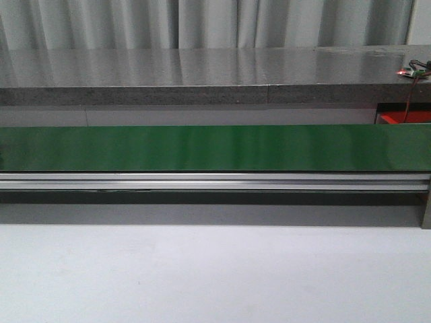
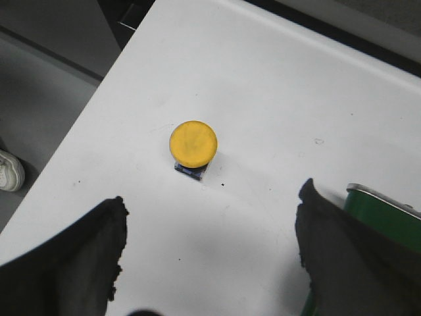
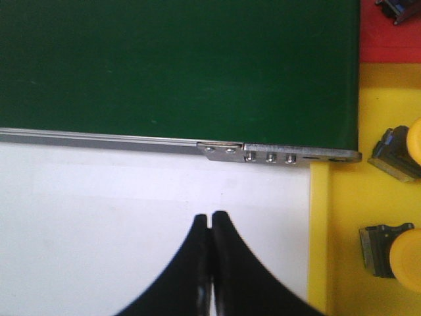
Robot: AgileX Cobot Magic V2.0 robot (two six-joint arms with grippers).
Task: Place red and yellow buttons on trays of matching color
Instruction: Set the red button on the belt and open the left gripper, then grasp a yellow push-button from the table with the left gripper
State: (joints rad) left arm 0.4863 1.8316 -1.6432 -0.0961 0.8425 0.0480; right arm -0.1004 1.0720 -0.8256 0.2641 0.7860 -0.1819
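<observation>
Yellow tray [image 3: 342, 263] cropped; two buttons [image 3: 395, 153] seemingly inside.

A yellow button [image 2: 193, 143] stands cap-up on a small dark base on the white table [image 2: 276, 99], apart from and between the two spread black fingers [image 2: 79, 257] of the left gripper [image 2: 210, 253], with a green conveyor end [image 2: 385, 220] beside one finger.
</observation>
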